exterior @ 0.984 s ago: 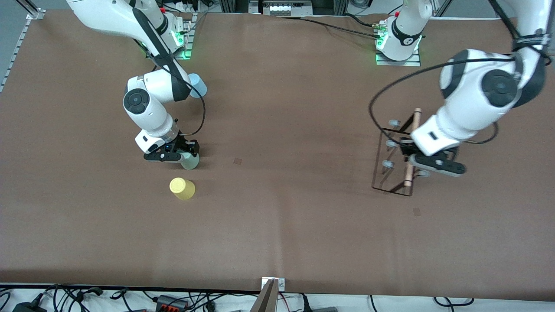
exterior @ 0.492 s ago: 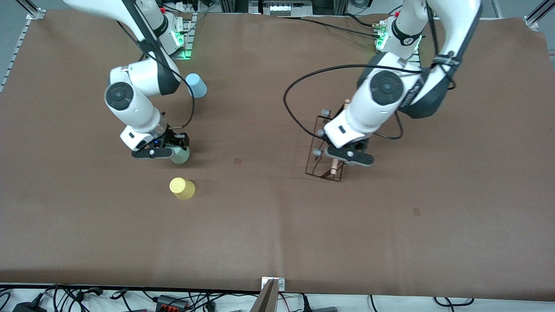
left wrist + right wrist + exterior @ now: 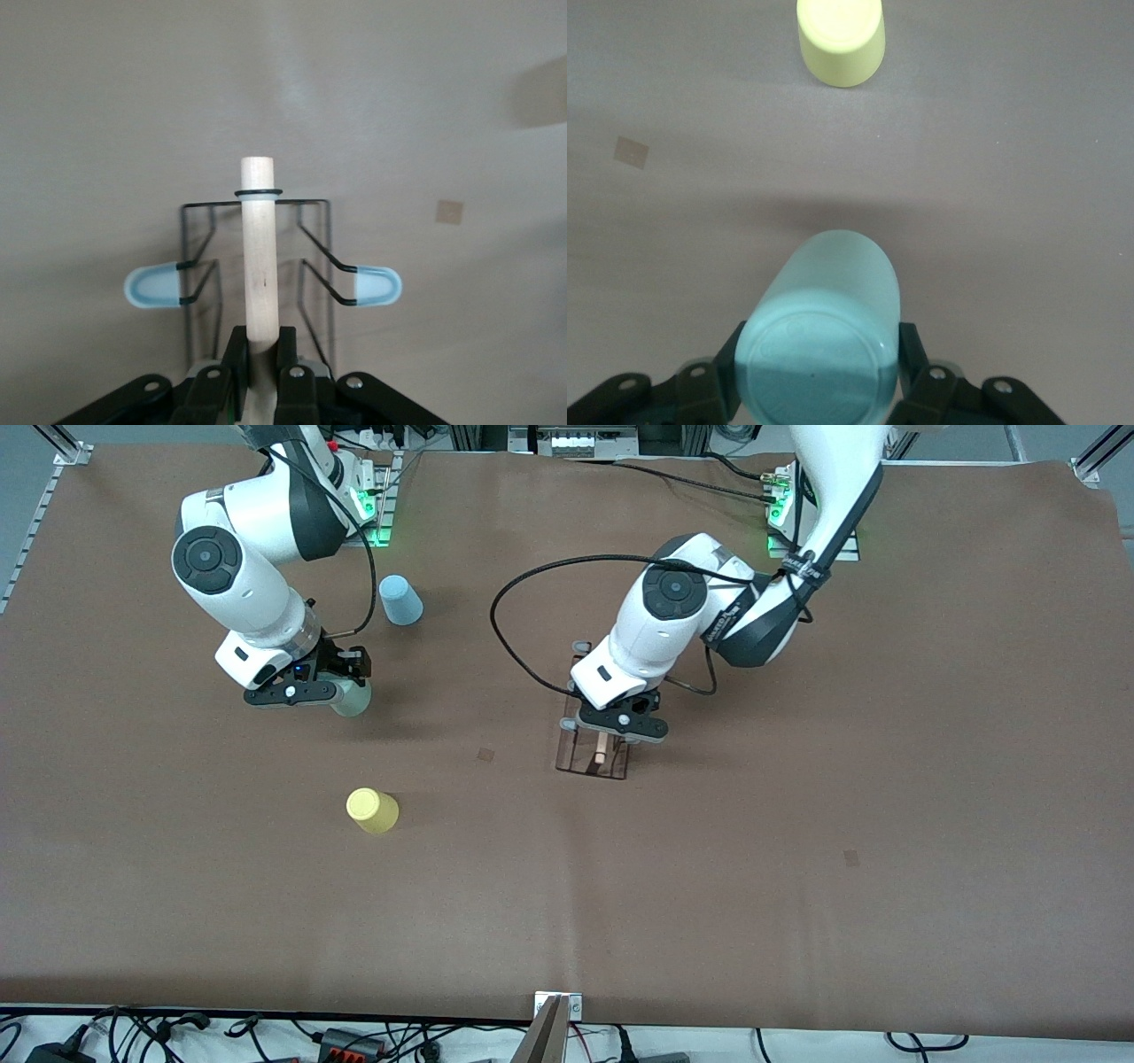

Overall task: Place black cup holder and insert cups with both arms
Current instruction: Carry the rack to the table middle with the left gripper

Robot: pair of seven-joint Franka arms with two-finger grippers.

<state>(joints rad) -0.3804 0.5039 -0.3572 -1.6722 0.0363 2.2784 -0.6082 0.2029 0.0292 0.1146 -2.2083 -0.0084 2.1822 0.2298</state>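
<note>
The right gripper (image 3: 330, 693) is closed on the pale green cup (image 3: 351, 699), clamped across its sides and held clear of the brown table (image 3: 797, 868) toward the right arm's end. In the right wrist view the pale green cup (image 3: 819, 341) sits between the two fingers (image 3: 911, 354), its flat base toward the camera.

The yellow cup (image 3: 372, 810) stands mouth-down on the table, nearer to the front camera than the held cup and well apart from it. The light blue cup (image 3: 400, 600) also stands mouth-down, farther from the front camera, near the right arm's base.

The left gripper (image 3: 611, 726) is over the middle of the table, clamped on the wooden rod handle (image 3: 601, 747) of the black cup holder (image 3: 592, 757). In the left wrist view the fingers (image 3: 235, 354) press the rod (image 3: 259, 257) from both sides; the black wire frame (image 3: 314, 257) and two pale-tipped pegs (image 3: 379, 285) show beneath it. Whether the holder's base touches the table cannot be determined.
</note>
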